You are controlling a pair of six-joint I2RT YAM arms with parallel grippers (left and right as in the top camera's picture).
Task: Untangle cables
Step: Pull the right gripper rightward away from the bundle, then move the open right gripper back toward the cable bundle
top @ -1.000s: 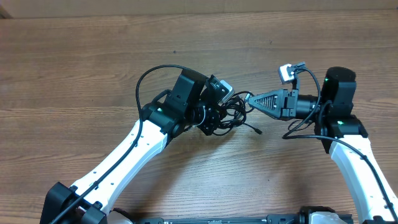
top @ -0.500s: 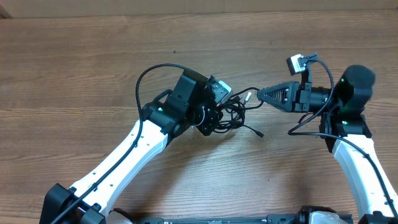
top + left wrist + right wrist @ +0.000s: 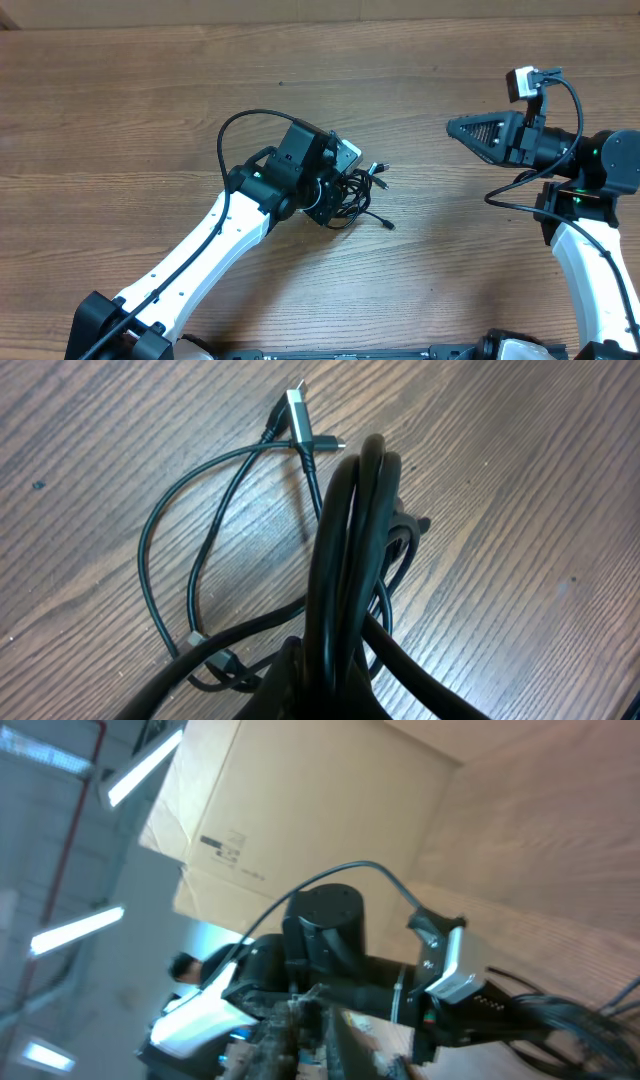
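The cables (image 3: 358, 192) hang in a knotted bunch above the middle of the table (image 3: 150, 90), with loose ends and a silvery plug (image 3: 297, 415) trailing out on the 3 o'clock side. The left gripper (image 3: 336, 190), at the bunch's 9 o'clock, is clenched on the thick loops, probably to anchor them so a strand can be drawn free. The right gripper (image 3: 456, 127) hangs well apart at 2 o'clock, holding nothing; I cannot tell whether its jaws are parted.
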